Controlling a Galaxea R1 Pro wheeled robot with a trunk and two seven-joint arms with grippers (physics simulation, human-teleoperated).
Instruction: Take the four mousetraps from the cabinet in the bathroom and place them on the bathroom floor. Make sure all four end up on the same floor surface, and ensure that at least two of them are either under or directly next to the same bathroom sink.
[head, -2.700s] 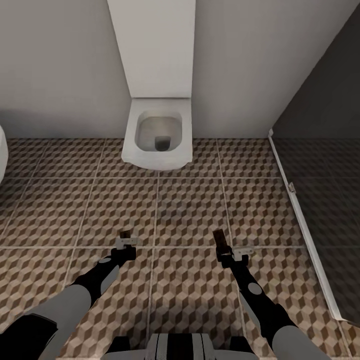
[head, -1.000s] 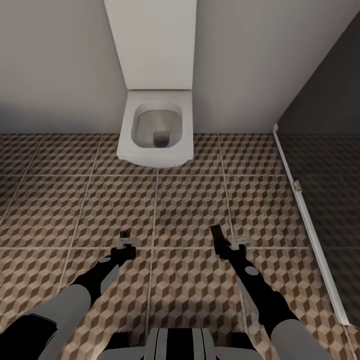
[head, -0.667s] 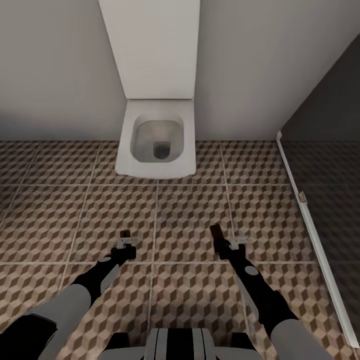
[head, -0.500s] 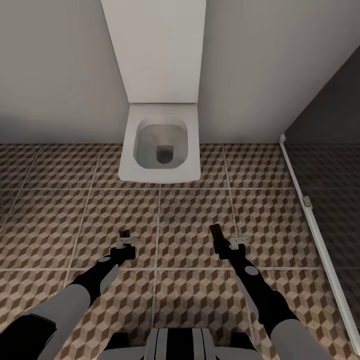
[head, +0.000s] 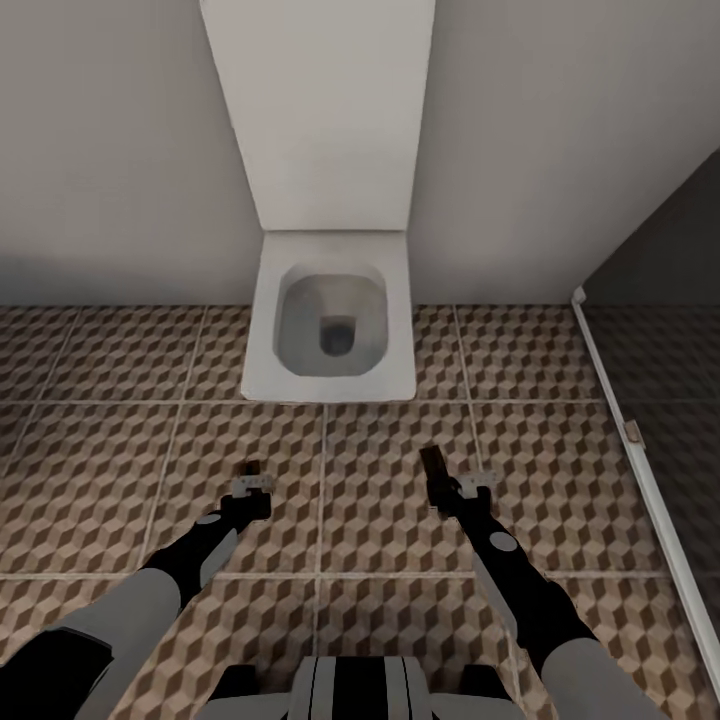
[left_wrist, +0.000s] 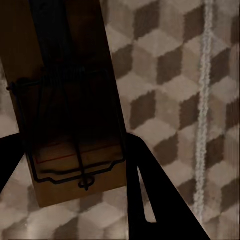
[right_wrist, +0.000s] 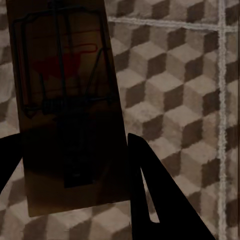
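Wooden mousetraps (left_wrist: 70, 100) (one per gripper) above bathroom floor (head: 100, 480)

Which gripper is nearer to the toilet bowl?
Right, narrowly. The right gripper holds its mousetrap below the toilet's front right corner; the left gripper hangs slightly lower, below its front left corner.

The bathroom floor (head: 120, 440) is covered with large square tiles that carry a cube pattern in brown, beige and white, with pale grout lines between them. A white toilet (head: 330, 320) is at the far edge of the floor, against the grey wall; whether its bowl touches the tiles cannot be told. At the right side, a thin white strip (head: 640, 470) runs along the floor beside a dark panel.
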